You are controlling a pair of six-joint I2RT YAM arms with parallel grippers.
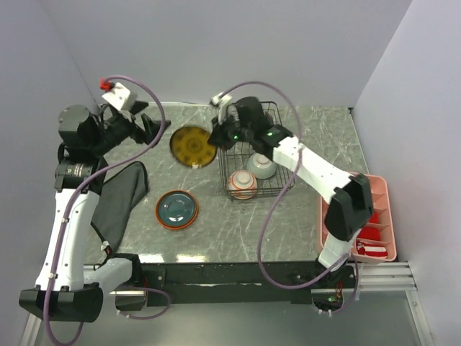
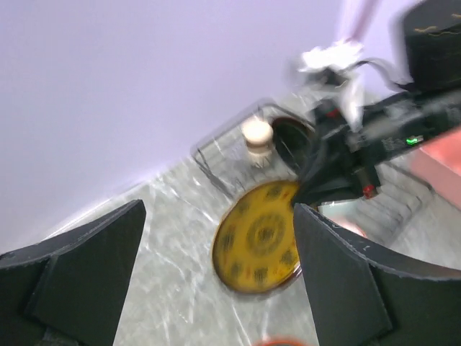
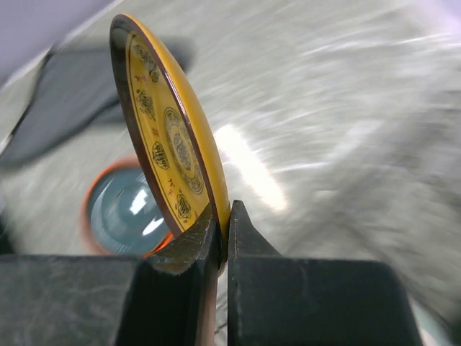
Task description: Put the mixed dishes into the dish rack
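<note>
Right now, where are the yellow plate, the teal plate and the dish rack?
yellow plate (image 1: 193, 146), top view, centre of its face
teal plate (image 1: 176, 209), top view, its middle
dish rack (image 1: 272, 108), top view, far right corner

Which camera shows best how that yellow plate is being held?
The right wrist view: the yellow plate stands edge-on, its rim pinched by the right gripper. The top view shows its face, but the pinch is too small to read; the left wrist view shows it blurred.

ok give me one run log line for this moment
right pincer: shut on yellow plate rim | left pincer: open, clear of plate | rack: plate beside it, not in | teal plate: on table
</note>
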